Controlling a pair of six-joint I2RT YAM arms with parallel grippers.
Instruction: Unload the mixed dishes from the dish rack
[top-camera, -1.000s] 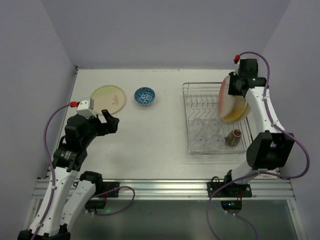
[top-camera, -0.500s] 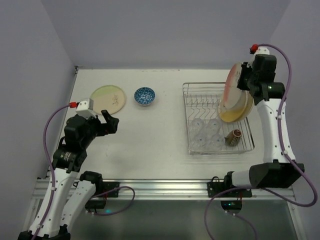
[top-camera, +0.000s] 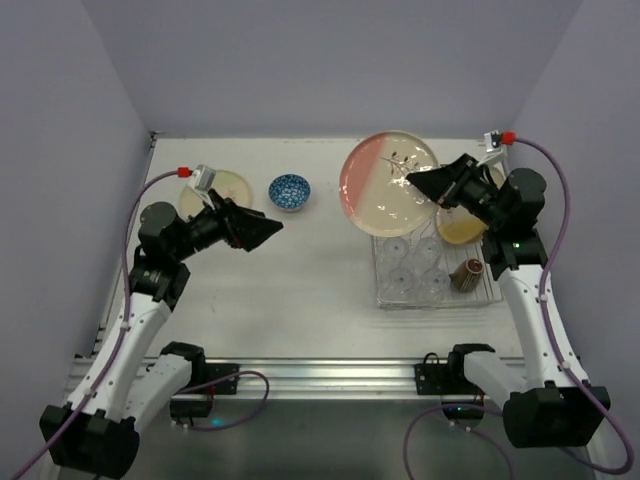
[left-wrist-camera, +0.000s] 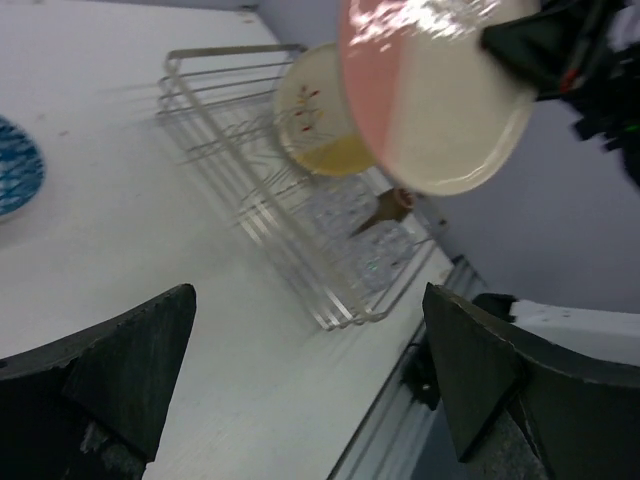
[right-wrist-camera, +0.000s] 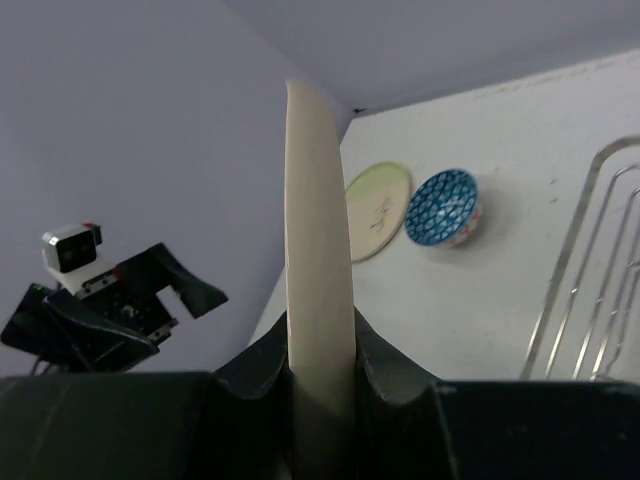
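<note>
White table (top-camera: 300, 290) | right gripper (right-wrist-camera: 322, 365) clamps pink-cream plate (top-camera: 388, 182), edge-on in wrist view | left gripper (left-wrist-camera: 308, 300) wide, empty

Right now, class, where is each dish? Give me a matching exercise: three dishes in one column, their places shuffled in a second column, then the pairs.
Dishes
1. pink-and-cream plate
2. blue-patterned bowl
3. small cup

Places
A. inside the dish rack
B. clamped in the right gripper, up in the air
C. on the table, outside the rack

Pairs: 1-B, 2-C, 3-A

Plate (top-camera: 236, 190) and bowl (top-camera: 289, 191) lie left of the dish rack (top-camera: 380, 286), which holds glasses (top-camera: 415, 268) and cup (top-camera: 468, 273).
</note>
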